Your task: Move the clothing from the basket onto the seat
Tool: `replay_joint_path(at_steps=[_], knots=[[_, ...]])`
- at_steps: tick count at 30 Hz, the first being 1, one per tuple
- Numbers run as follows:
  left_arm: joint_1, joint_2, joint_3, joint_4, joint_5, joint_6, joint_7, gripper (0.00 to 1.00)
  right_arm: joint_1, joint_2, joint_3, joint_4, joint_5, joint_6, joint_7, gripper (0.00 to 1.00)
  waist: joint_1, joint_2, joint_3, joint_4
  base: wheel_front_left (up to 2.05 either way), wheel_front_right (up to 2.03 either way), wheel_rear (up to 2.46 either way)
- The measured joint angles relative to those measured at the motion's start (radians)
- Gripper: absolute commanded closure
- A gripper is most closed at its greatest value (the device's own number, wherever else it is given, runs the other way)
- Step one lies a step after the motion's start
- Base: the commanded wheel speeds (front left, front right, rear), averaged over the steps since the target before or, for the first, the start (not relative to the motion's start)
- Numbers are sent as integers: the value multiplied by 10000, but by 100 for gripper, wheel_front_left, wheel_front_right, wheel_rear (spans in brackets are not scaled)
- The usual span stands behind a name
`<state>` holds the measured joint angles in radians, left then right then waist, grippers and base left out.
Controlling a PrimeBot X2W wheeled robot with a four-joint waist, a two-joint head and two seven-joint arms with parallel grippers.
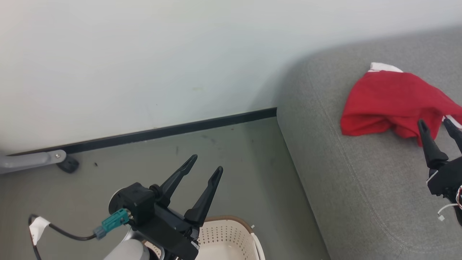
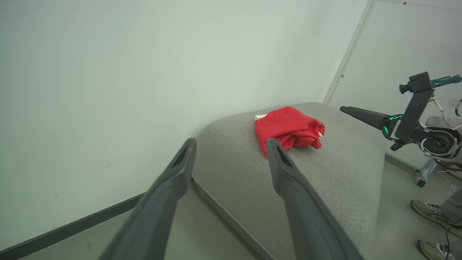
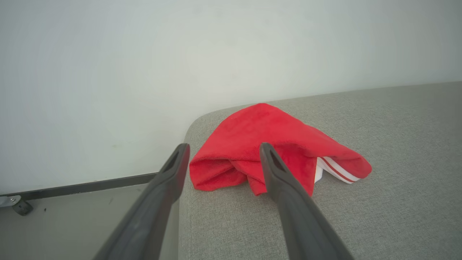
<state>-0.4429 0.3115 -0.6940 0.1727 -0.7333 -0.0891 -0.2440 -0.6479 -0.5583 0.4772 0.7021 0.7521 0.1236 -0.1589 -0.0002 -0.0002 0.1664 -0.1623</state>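
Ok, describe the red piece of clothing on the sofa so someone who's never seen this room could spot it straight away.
Start at the large grey fabric seat cushion beside the pale wall. Near its rounded corner by the wall lies a crumpled bright red fabric garment. Its vivid red colour and white striped trim set it apart from the plain grey cushion under it.

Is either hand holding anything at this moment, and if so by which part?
Nothing is held. The left hand and right hand are both open and empty; the clothing lies loose on the seat.
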Motion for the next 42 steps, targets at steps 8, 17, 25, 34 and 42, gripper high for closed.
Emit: replay_joint_path(at_steps=[8, 17, 25, 34, 42], knots=[[631, -4, 249, 50, -54, 293, -44, 0, 1155, 36, -372, -1099, 236, 0, -539, 0, 0, 1, -629, 501, 0, 0, 0], [1181, 151, 849, 71, -121, 857, -54, 0, 2336, 535, -395, -2345, 399, -295, -706, 0, 1, 1, -1030, 1119, 0, 0, 0], [1717, 345, 1373, 209, -107, 1346, -56, 0, 3343, 884, -579, -3173, 487, -782, -817, 0, 2, 2, -1263, 1586, 0, 0, 0], [2574, 305, 2174, 255, -155, 1687, -56, 0, 4135, 1081, -918, -3827, 322, -1267, -903, 0, 1, 2, -1599, 1836, 0, 0, 0], [2917, 261, 2658, -8, -127, 1783, -56, 0, 4610, 1546, -844, -4255, -111, -1687, -905, 0, 1, 2, -1645, 1841, 0, 0, 0]])
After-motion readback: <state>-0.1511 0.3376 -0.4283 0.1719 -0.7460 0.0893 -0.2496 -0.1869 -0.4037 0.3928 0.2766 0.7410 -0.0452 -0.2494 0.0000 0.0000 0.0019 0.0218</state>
